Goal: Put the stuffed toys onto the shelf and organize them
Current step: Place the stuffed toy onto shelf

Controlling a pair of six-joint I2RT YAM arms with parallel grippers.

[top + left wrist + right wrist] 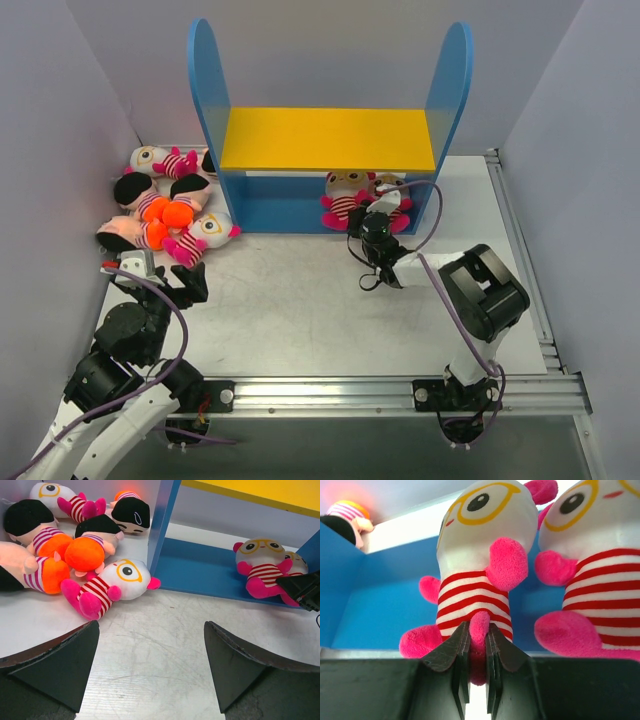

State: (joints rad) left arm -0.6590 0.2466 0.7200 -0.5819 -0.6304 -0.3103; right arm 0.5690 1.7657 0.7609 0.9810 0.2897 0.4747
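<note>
Snugly beside the doll (475, 565) in the right pincer (478, 632) sits a twin (600, 555).

Two toys (350, 200) on shelf (207, 90) base, pile (165, 212) left

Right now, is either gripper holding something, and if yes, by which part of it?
The right gripper pinches a striped toy by a small pink limb at its bottom. The left gripper is open and holds nothing.

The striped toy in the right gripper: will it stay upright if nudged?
The striped toy looks top-heavy, head wider than body, so it may tip. Its pink limb squashes in the right gripper, so likely soft, floppy.
</note>
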